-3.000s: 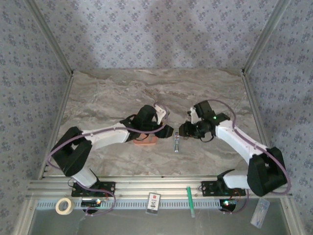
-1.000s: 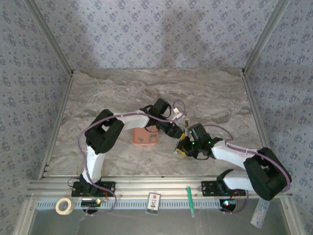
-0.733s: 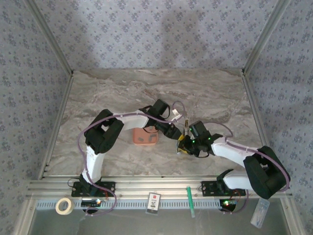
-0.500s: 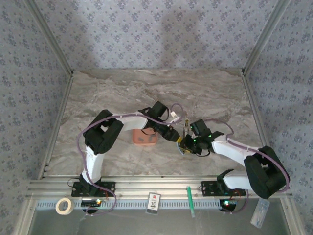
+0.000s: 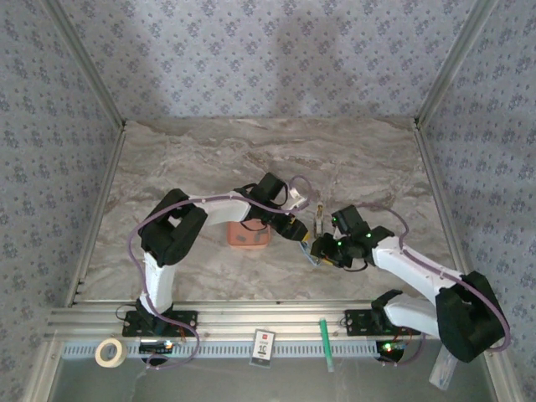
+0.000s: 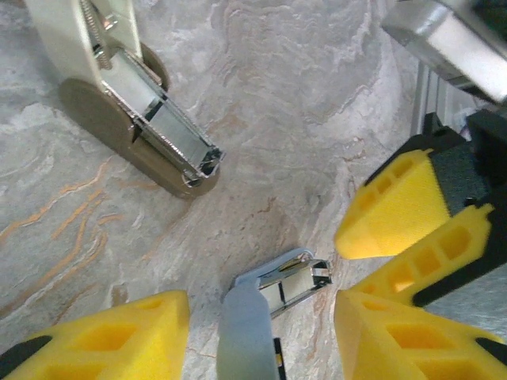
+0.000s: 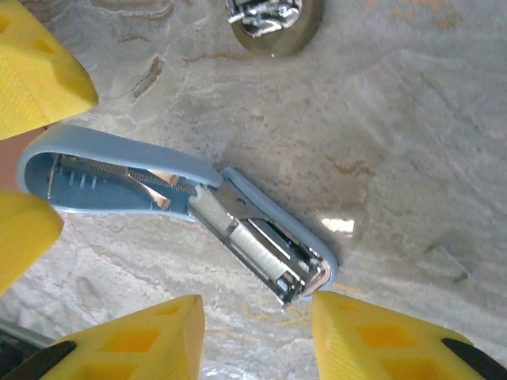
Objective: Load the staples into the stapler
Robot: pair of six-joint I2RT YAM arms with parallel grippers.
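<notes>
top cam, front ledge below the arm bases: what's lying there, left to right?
tape roll → white card → green pen → clear packet

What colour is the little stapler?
The stapler is light blue, with shiny silver metal inside; the right wrist view shows it best.

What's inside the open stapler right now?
The stapler lies flipped open: a spring runs inside its blue lid, and a pale grey block sits in the silver rail. Staples or pusher, cannot tell.
</notes>
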